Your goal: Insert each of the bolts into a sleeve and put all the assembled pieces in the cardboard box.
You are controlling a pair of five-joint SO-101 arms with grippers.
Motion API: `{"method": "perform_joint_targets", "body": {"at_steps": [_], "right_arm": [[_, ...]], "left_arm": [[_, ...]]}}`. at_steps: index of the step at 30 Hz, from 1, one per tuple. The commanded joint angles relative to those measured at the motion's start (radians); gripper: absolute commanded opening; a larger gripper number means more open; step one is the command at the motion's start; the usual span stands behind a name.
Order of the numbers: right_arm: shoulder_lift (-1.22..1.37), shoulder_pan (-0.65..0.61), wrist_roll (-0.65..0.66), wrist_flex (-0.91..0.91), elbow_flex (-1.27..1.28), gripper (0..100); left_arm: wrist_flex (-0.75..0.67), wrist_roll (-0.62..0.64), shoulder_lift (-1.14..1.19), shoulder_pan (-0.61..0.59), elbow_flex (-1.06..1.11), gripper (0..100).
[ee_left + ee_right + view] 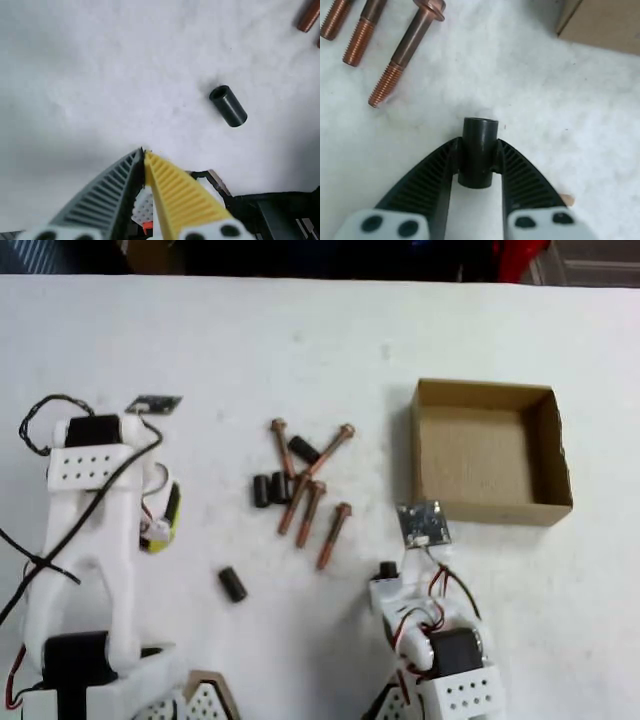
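Note:
Several copper bolts lie in a loose pile at mid-table, with black sleeves mixed among them. One sleeve lies alone nearer the front; it is the sleeve in the left wrist view, well ahead of my left gripper, which is shut and empty. That gripper hangs left of the pile. My right gripper is shut on a black sleeve, held on its side at the table, with three bolts beyond it. The cardboard box stands open at the right.
A box corner lies close ahead of the right gripper. The small dark board at the back left is the left arm's wrist camera. Bare white table stretches behind the pile and around the lone sleeve. Both arm bases sit at the front edge.

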Motion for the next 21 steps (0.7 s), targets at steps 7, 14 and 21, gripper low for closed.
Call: {"method": "perform_joint_targets", "body": {"at_steps": [7, 14, 21], "right_arm": [[-0.012, 0.008, -0.011, 0.004, -0.008, 1.8], [-0.012, 0.007, -0.011, 0.004, -0.008, 1.8], [-0.012, 0.002, -0.011, 0.004, -0.008, 1.8]], "left_arm": [[0.023, 0.006, -0.3, -0.004, 0.005, 2], [0.011, 0.006, -0.467, -0.007, 0.101, 2], [-0.054, 0.006, -0.486, -0.008, 0.157, 2]]}}
